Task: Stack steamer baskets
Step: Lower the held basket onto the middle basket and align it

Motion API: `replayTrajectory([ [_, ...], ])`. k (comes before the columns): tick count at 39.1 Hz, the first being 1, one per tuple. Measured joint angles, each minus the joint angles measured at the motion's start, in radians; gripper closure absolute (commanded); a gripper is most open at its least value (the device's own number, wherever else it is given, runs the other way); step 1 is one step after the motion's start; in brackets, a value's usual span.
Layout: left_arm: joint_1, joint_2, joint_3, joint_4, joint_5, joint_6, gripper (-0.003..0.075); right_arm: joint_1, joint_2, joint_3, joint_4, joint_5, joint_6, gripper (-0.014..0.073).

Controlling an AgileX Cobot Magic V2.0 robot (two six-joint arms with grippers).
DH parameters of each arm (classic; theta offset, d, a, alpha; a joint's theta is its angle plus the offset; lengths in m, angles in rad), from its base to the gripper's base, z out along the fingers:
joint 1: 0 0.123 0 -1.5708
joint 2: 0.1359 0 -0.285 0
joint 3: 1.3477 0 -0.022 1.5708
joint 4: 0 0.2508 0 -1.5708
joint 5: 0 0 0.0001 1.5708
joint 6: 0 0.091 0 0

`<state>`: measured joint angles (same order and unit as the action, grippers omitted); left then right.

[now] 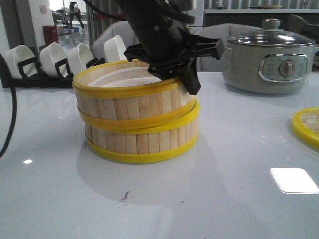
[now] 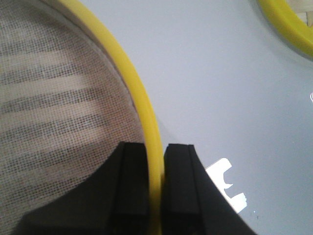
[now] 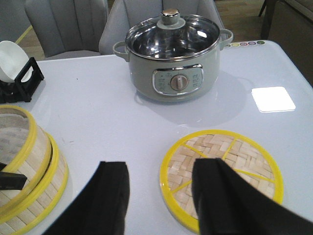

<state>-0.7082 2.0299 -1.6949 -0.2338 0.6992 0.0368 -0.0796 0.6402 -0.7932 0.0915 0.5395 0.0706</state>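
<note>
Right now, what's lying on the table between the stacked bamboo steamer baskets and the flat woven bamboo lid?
Nothing: the right wrist view shows only bare white table between the stacked steamer baskets and the yellow-rimmed lid.

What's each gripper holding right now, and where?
Left gripper pinches the top basket by its yellow rim. Right gripper is open, holding nothing.

dining showroom | electric pot (image 3: 172, 58) | bowl rack (image 1: 37, 74) | chairs (image 3: 66, 24)

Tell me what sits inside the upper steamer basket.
The upper steamer basket holds a whitish mesh liner, with slats showing faintly through it. The left gripper grips its rim. Nothing else shows, though the gripper covers part of the floor.
</note>
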Motion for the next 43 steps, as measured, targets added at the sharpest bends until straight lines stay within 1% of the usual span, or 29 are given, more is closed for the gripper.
replayTrajectory([
  [15,-0.004,0.002,0.000,-0.010,-0.009,-0.005,0.0634,0.000,0.000,0.000,0.017,0.000,0.000,0.0174],
  [43,-0.023,0.003,0.000,0.022,-0.021,-0.005,0.0634,0.000,0.000,0.000,0.024,0.014,0.000,0.0174],
])
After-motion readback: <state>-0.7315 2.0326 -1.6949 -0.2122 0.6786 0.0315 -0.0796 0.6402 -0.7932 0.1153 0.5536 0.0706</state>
